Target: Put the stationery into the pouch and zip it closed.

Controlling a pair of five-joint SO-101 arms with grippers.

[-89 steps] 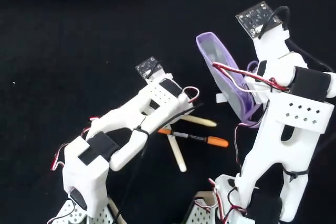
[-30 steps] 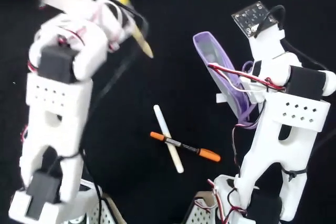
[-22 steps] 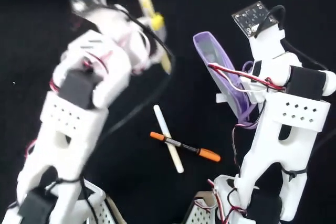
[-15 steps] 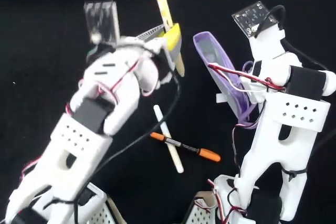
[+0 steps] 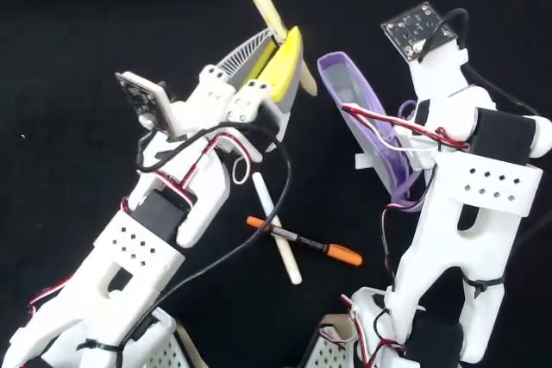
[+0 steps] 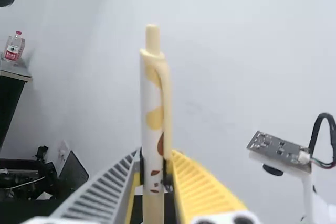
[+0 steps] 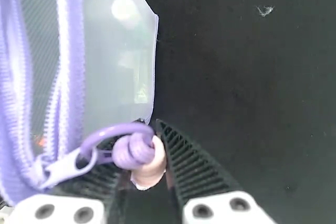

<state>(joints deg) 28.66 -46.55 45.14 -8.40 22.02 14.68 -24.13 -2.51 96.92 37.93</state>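
— What's lying down here by the bases?
— A marker (image 5: 332,251) and a white pen (image 5: 291,263), crossed and touching on the table (image 5: 86,58). Neither is in yet.

— And the left arm?
— Raised off the table. The left gripper (image 5: 278,40) is clamped on a cream pen (image 5: 263,2) at about mid-barrel. One end sticks up past the jaws, and the other slants down just beside the rim of the pouch (image 5: 343,82).

— So it's loading?
— I'd say it's the first item, about to go in. Next the low tip needs lining up over the gap and easing inside before the jaws let go. The opening is narrow, so the tip catching on the rim looks like the risk.

— Who holds the pouch?
— The right gripper (image 7: 143,153), pinched tight on its near end by the purple loop (image 7: 123,137) of the zip. The pouch stands tilted with the zip undone.

— Anything inside?
— It looks empty through the clear side, though I can't see to the bottom.
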